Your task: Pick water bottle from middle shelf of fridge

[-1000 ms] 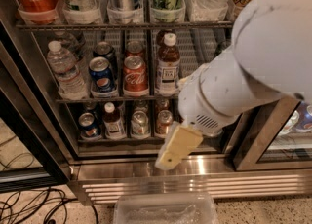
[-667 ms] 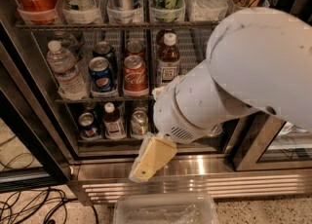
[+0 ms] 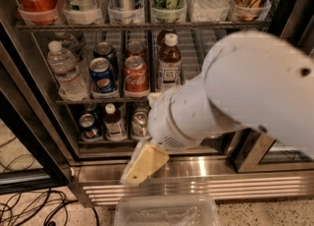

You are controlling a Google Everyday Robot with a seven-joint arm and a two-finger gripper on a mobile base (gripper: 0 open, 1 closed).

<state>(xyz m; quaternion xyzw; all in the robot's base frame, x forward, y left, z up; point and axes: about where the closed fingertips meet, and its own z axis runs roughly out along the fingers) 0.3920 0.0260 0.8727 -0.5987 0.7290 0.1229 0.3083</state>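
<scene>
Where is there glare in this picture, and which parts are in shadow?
Camera view: glare lies on the steel base of the fridge, just right of the gripper, which hangs low in front of that base. The middle shelf and the water bottle are evenly lit. The bottom shelf beside the arm is darker, and the cables lie in dim light.

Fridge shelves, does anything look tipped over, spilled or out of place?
Nothing stands out. The water bottle, cans and brown-drink bottle on the middle shelf stand upright, with no spill visible. The gripper hangs low in front of the fridge base, clear of them.
</scene>
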